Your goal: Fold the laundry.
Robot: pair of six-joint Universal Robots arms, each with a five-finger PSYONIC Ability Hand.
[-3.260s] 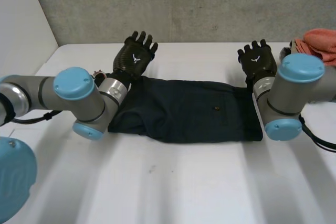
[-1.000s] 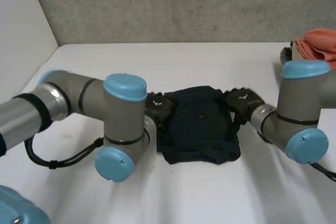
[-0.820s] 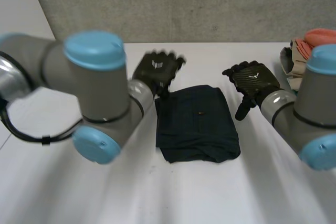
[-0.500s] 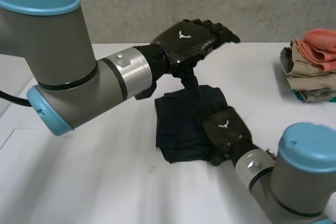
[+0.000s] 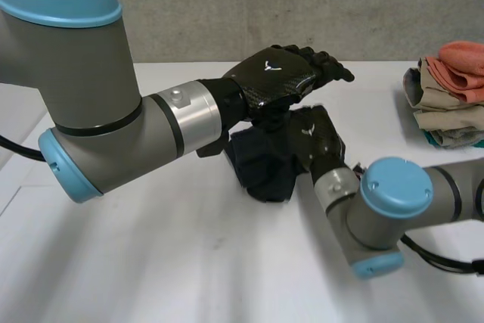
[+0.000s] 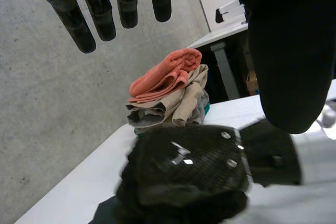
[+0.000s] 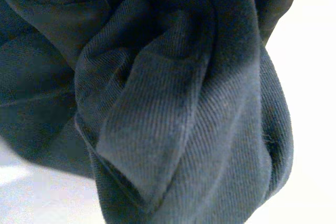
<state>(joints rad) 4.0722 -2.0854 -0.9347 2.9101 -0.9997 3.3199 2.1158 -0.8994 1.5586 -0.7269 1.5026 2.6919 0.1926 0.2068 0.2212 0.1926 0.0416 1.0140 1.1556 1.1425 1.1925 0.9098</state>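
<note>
A dark navy garment (image 5: 261, 166), folded small, sits bunched at the table's middle. My right hand (image 5: 316, 140) lies against its right side with fingers curled into the cloth; the right wrist view has thick gathered folds of the garment (image 7: 173, 103) pressed up under the palm. My left hand (image 5: 276, 73) hovers above both, open, fingers straight and pointing right, touching nothing. In the left wrist view its fingers (image 6: 84, 19) and thumb hang spread over the back of the right hand (image 6: 189, 169).
A pile of folded laundry (image 5: 450, 92), orange on top over beige and teal, stands at the table's far right edge, also seen past the left hand as a pile (image 6: 168, 93). Bare white table (image 5: 189, 262) lies in front. A grey wall runs behind.
The right hand moved toward the back along the garment's right side and curled into it, bunching the cloth narrower. The left hand stayed hovering above, open.
</note>
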